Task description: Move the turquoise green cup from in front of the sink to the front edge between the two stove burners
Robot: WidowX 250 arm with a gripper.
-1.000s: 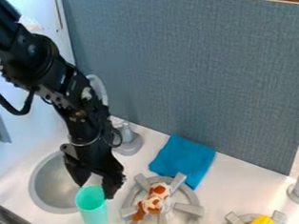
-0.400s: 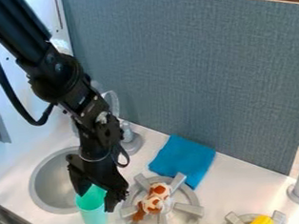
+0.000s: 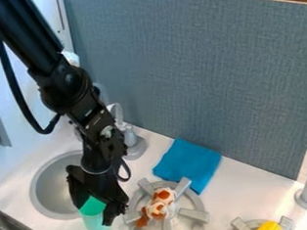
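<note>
Beside the sink [image 3: 49, 192], the upright turquoise cup [image 3: 95, 227] is straddled by the wide-spread claw [image 3: 93, 214]; the grasp, seemingly, is left to be closed.

Legible text, labels, brands, numbers or signs: none found on any surface.
</note>
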